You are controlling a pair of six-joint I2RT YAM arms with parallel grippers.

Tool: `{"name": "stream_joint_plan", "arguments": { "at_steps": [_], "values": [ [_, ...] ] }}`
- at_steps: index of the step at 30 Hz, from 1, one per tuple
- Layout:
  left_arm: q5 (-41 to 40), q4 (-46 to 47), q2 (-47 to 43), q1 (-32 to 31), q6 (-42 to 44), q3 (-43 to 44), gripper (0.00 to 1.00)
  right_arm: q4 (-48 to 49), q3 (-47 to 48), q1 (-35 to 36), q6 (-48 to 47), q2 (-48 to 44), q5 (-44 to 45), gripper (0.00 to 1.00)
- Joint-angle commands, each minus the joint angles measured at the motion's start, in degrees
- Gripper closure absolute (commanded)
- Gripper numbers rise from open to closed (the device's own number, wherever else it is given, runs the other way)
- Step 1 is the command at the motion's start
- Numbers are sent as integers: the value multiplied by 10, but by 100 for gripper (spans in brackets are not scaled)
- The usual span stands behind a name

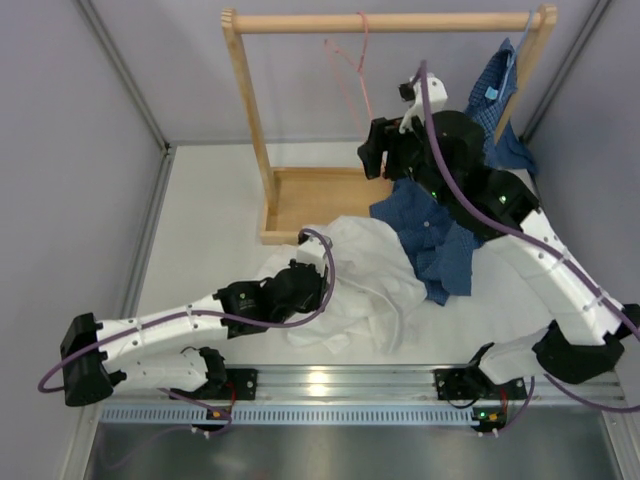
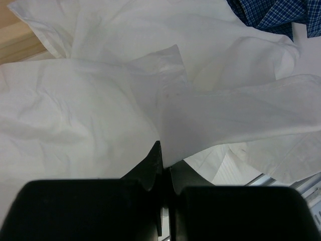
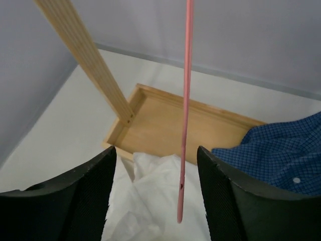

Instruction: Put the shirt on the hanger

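The white shirt [image 1: 352, 280] lies crumpled on the table in front of the wooden rack; it fills the left wrist view [image 2: 100, 110]. My left gripper [image 1: 312, 285] is shut on a fold of it [image 2: 163, 159]. The pink hanger [image 1: 350, 75] hangs by its hook from the rack's top rail. My right gripper [image 1: 370, 158] is raised beside the hanger's lower part, open and empty. In the right wrist view one pink hanger rod [image 3: 185, 100] hangs between the open fingers [image 3: 156, 149] without touching them, with the white shirt [image 3: 150, 201] below.
A wooden rack with a tray base [image 1: 310, 200] stands at the back. A dark blue checked shirt [image 1: 432, 238] hangs from the rail's right end and spreads onto the table beside the white shirt, under the right arm. Grey walls enclose the table.
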Motion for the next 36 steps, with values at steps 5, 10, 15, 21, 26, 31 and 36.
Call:
{"name": "stream_joint_plan", "arguments": {
  "at_steps": [5,10,15,21,26,31,36],
  "values": [
    [24,30,-8,0,-12,-16,100,-100,131,-48,-71,109,7,56],
    [29,29,-18,0,-13,-17,100,-113,132,-61,-81,116,-16,75],
    [37,29,-21,0,-13,-17,100,-111,130,-74,-99,132,-46,81],
    [38,28,-21,0,-12,-17,100,-108,149,-79,-106,158,-43,90],
    [36,28,-21,0,-18,-21,100,-94,150,-80,-106,155,-45,92],
    [37,29,-26,0,-30,-17,100,-59,131,-84,-104,137,-45,86],
    [44,28,-33,0,-32,-10,100,-27,95,-90,-98,122,-59,98]
  ]
}}
